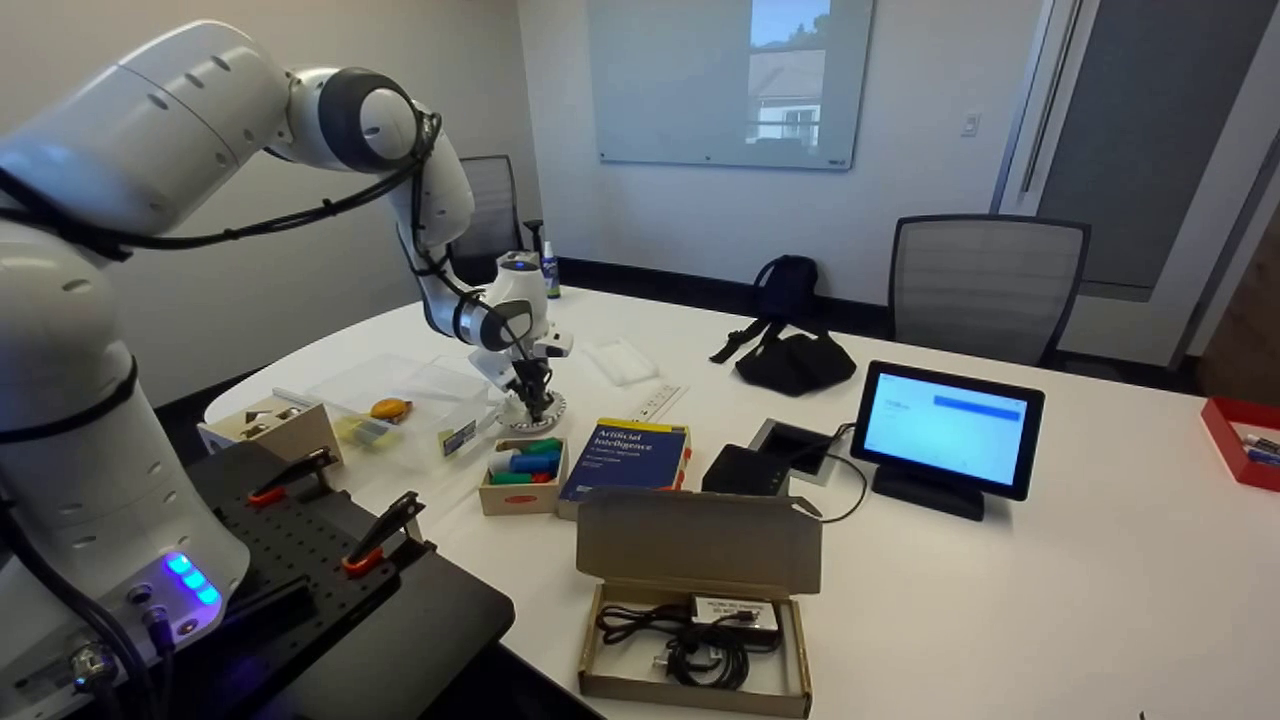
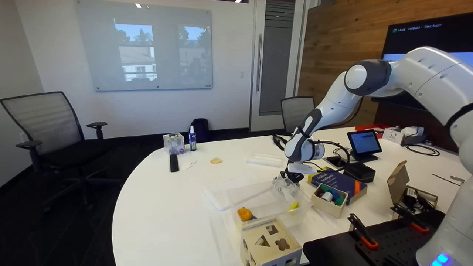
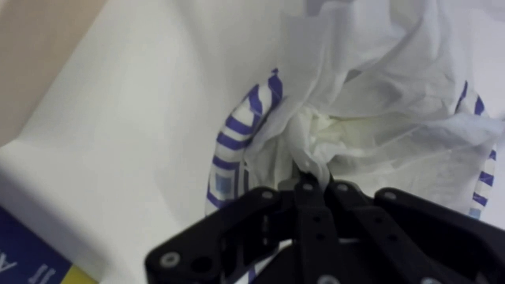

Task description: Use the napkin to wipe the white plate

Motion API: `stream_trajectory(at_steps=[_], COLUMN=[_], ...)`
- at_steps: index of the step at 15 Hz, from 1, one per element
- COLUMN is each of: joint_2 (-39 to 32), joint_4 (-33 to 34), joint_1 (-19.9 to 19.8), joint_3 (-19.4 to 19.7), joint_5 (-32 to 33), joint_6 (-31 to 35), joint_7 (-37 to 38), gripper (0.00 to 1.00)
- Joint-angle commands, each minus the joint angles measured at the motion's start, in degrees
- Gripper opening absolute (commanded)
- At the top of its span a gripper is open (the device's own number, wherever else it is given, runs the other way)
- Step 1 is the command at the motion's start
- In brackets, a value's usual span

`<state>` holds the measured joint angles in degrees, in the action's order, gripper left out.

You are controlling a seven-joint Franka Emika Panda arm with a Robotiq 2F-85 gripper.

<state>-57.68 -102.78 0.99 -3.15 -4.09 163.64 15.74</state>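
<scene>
The white plate with a blue-striped rim (image 3: 230,142) lies under my gripper (image 3: 318,183) in the wrist view. The crumpled white napkin (image 3: 378,98) is pinched between my shut fingertips and spreads over most of the plate, hiding its middle. The plate (image 1: 559,413) also shows in an exterior view, with my gripper (image 1: 537,408) pointing down onto it. In an exterior view the napkin (image 2: 287,186) hangs below my gripper (image 2: 294,178), and part of the striped plate rim (image 2: 275,182) shows beside it. I cannot tell how firmly the napkin touches the plate.
A blue book (image 1: 625,460) and a wooden box of colored blocks (image 1: 523,482) stand close to the plate. A clear plastic bin (image 2: 255,199) with an orange toy (image 2: 244,214) and a wooden shape sorter (image 2: 271,244) are nearby. A power strip (image 1: 658,402) lies behind.
</scene>
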Motion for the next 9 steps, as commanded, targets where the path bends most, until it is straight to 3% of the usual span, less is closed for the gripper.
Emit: stream_trajectory(at_steps=[1, 4, 7, 9], joint_2=[-1.43, -1.77, -1.02, -0.59], joint_4=[1.32, 0.99, 0.62, 1.00], joint_1=[1.45, 5.40, 9.80, 8.26], joint_3=[0.79, 4.91, 9.30, 7.19], joint_5=[-2.32, -1.35, -0.67, -0.75], joint_6=[3.31, 6.53, 3.40, -0.61], joint_7=[-0.75, 1.01, 2.00, -0.41], gripper=[0.01, 0.01, 0.01, 0.01])
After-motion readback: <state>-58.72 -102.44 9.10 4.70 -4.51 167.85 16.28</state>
